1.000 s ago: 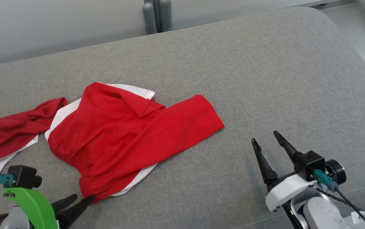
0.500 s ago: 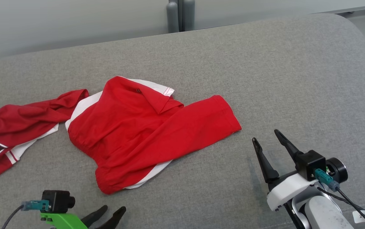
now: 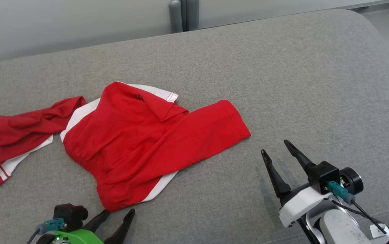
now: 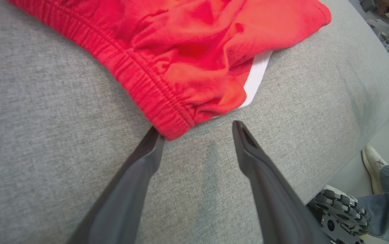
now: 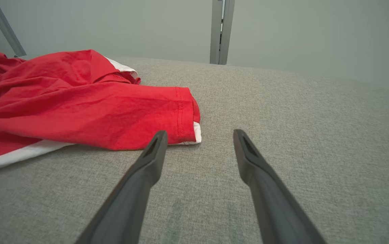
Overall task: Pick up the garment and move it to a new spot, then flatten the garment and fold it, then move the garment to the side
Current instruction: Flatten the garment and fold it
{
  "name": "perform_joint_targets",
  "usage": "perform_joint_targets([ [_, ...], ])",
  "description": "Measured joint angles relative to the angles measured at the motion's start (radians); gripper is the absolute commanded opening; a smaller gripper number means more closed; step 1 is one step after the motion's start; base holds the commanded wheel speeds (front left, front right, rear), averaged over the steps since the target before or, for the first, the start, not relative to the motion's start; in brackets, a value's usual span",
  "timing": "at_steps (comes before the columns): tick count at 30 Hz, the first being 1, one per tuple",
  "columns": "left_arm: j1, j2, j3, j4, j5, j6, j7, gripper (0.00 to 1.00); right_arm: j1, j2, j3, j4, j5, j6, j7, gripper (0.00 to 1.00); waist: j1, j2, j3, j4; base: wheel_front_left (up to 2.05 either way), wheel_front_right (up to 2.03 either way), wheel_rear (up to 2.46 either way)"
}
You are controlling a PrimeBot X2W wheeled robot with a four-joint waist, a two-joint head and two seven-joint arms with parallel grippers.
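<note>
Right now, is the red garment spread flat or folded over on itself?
Folded over and rumpled, not flat: the red garment has a leg sticking out to the right, white layers showing beneath.

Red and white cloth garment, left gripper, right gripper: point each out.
Red and white cloth garment [image 3: 130, 142], head view, middle of the red top layer.
Left gripper [image 3: 120, 211], head view, midway between its fingertips.
Right gripper [image 3: 275, 146], head view, midway between its fingertips.
</note>
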Motion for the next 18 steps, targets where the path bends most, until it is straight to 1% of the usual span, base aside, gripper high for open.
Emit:
perform_joint_targets([
  [4,-0.002,-0.005,-0.015,0.047,0.034,0.000,-0.051,1.00,-0.001,0.001,-0.001,0.001,0.000,0.001,0.000,1.00,0.0000,0.0000,0.002,-0.016,0.00,0.00,0.00],
  [11,-0.067,-0.013,-0.035,0.113,0.155,-0.001,-0.157,1.00,-0.001,0.001,-0.009,0.001,0.000,0.001,0.000,1.00,0.0000,0.0000,0.004,-0.024,0.00,0.00,0.00],
  [18,-0.073,-0.030,-0.081,0.170,0.196,-0.003,-0.229,1.00,-0.001,0.002,-0.009,0.001,0.000,0.001,0.000,1.00,0.0000,0.0000,0.001,-0.028,0.00,0.00,0.00],
])
